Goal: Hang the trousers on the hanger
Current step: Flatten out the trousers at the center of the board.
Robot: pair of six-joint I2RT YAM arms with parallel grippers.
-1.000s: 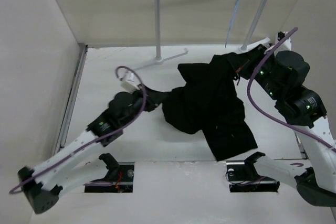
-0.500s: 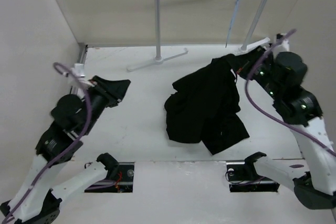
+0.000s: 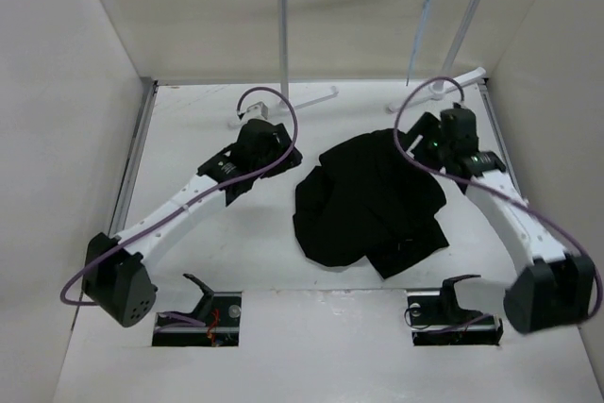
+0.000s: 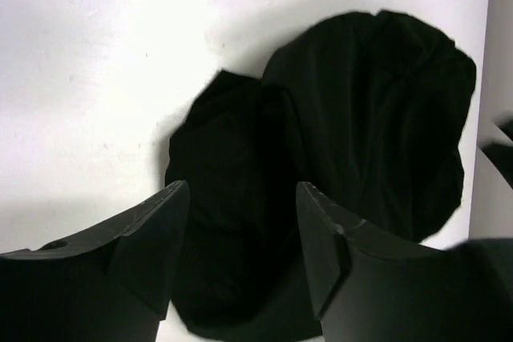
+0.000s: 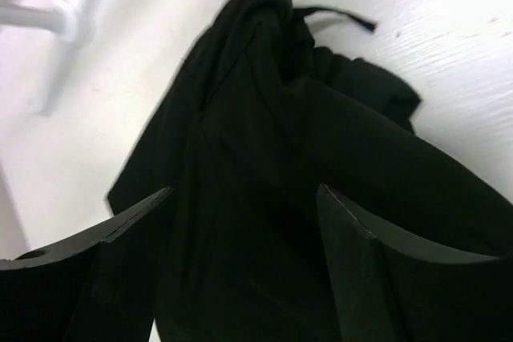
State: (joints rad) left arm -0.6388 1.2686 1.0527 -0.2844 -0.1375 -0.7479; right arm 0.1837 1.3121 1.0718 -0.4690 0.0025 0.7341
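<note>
The black trousers point(image 3: 368, 200) lie crumpled in a heap on the white table, right of centre. My left gripper point(image 3: 286, 154) hovers just off the heap's left edge, and in the left wrist view its fingers point(image 4: 152, 238) stand apart, with the trousers point(image 4: 361, 118) on the table behind the gap. My right gripper point(image 3: 422, 144) hangs over the heap's upper right. It is open too, and the trousers point(image 5: 264, 158), a drawstring point(image 5: 337, 15), the table and part of the rack show beyond its fingers point(image 5: 353, 254). The pale-blue hanger point(image 3: 425, 16) hangs from the rack's bar.
A white tubular rack point(image 3: 283, 35) stands at the back of the table, its feet close behind the trousers; part of it shows in the right wrist view as the rack point(image 5: 64, 18). Walls enclose the table on the left, back and right.
Both grippers have opened and let go of the trousers, which have settled into a tighter heap. The left arm swung out left, then back to the heap's edge. The right arm lowered over it.
</note>
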